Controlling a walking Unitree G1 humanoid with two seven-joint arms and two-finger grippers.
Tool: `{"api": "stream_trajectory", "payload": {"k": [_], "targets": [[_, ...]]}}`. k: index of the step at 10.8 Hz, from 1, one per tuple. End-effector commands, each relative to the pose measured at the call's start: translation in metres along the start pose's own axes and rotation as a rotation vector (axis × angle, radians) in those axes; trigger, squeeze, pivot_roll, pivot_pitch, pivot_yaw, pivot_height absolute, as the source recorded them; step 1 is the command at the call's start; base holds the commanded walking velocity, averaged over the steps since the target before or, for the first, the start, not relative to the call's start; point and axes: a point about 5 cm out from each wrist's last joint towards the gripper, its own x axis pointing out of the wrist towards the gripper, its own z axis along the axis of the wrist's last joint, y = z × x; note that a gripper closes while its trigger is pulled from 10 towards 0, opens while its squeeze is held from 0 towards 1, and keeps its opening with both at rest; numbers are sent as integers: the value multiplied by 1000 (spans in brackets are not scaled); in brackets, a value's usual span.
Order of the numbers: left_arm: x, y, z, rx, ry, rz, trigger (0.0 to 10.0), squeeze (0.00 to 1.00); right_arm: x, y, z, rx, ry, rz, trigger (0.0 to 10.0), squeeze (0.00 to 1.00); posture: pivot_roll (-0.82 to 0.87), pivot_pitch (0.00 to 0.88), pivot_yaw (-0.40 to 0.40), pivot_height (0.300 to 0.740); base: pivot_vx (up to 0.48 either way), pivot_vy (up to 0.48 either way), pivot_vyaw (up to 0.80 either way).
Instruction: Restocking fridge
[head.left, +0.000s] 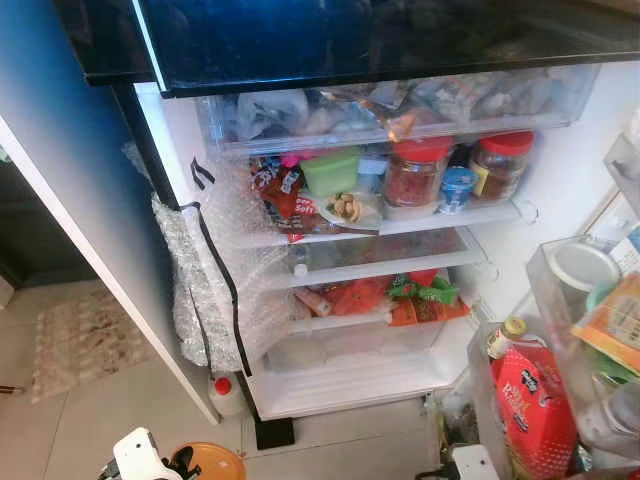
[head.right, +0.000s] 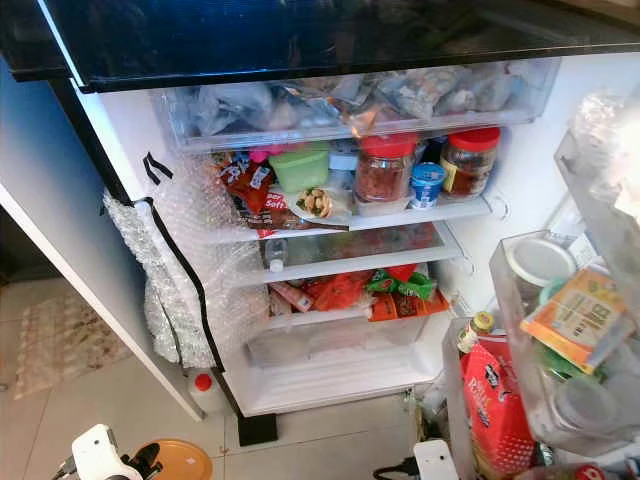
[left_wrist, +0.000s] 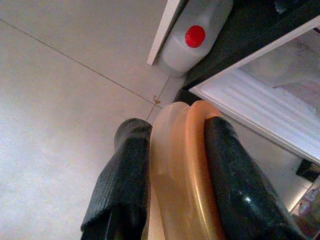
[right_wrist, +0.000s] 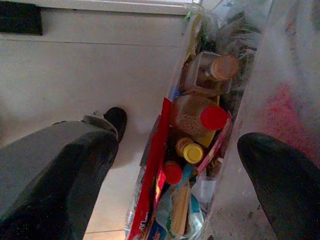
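Your left gripper (left_wrist: 170, 165) holds an orange plate (left_wrist: 182, 170) edge-on, the two black fingers (left_wrist: 125, 175) pinched against its rim, low over the tiled floor (head.left: 120, 420) in front of the open fridge (head.left: 400, 380). A white jug with a red cap (left_wrist: 192, 37) stands on the floor at the fridge's bottom left corner. Upper shelf (head.left: 440, 218): green container (head.left: 330, 170), two red-lidded jars (head.left: 418, 170). Lower shelf: orange and green packets (head.left: 400, 295). Door rack (head.right: 500, 400) at right: red bag (head.left: 535, 405), bottles. Your right gripper (right_wrist: 175, 165) hangs spread wide above the door rack's bottles (right_wrist: 200, 117).
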Motion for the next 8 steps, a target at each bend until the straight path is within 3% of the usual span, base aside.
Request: {"api": "stream_trajectory", "payload": {"k": [1,8], "targets": [[-1,3,-3,25,22,4,10000,0,-2,-18,-4,-8,8,-65,10000,0,-31,40,0,740,0,0,0],[0,1,-2,32,18,-5,10000,0,-2,-28,1,-5,-5,-114,10000,0,-32,40,2,740,0,0,0]]}}
